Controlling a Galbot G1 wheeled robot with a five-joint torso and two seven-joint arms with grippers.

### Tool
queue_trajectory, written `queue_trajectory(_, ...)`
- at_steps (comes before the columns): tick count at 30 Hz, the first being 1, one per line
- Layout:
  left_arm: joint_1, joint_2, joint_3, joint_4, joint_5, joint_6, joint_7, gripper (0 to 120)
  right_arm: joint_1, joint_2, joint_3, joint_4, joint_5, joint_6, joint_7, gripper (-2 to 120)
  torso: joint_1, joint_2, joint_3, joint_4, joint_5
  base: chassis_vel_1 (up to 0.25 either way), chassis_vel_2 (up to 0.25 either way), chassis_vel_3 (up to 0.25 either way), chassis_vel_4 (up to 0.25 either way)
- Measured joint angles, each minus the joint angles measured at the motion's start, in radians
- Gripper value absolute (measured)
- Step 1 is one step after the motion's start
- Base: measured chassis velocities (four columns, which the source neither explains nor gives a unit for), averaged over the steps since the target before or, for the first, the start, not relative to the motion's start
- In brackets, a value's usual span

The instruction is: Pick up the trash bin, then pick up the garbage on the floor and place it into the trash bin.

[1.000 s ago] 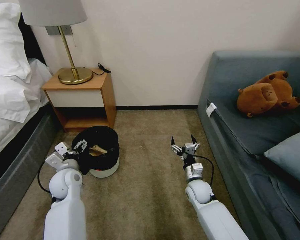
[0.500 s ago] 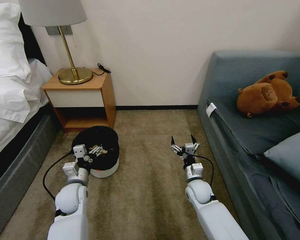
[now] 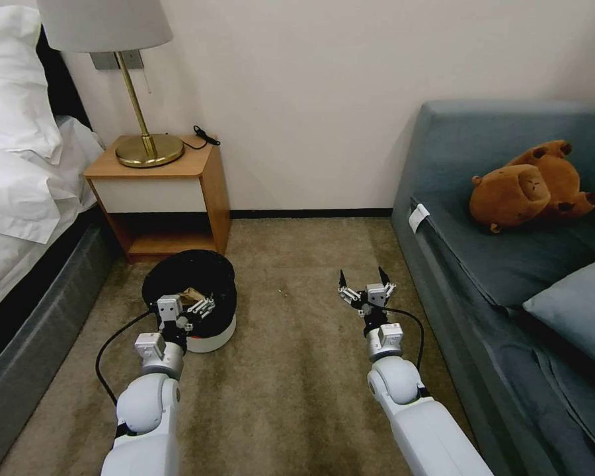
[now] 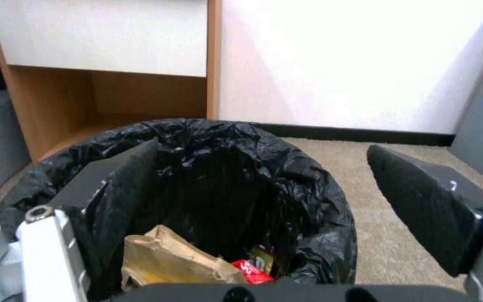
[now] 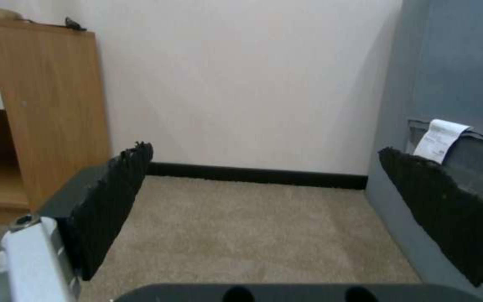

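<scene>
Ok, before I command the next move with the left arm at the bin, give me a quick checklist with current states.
1. Left gripper open: ok.
2. Left gripper at the trash bin near rim: ok.
3. One finger inside the black bag, the other outside: ok.
4. Garbage in bin, tan paper scrap and red wrapper: ok.
5. Carpet free of litter: no, a few crumbs.
6. Right gripper open, apart from the bin: ok.

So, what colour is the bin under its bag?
White; the bin shows best in the head view.

I'm driving in a bedroom, maybe a hotel room. I see a bed point(image 3: 20, 198), a lamp point(image 3: 122, 73) on a nightstand point(image 3: 162, 192), and a sofa point(image 3: 509, 264).
</scene>
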Motion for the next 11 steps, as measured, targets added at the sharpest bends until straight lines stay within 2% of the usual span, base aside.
queue_trajectory(11, 0.000, -0.002, -0.001, 0.001, 0.005, 0.001, 0.002, 100, 0.000, 0.000, 0.000, 0.000, 0.000, 0.000, 0.000, 100, 0.000, 0.000, 0.000, 0.0000, 0.0000, 0.000, 0.000, 0.000, 0.000)
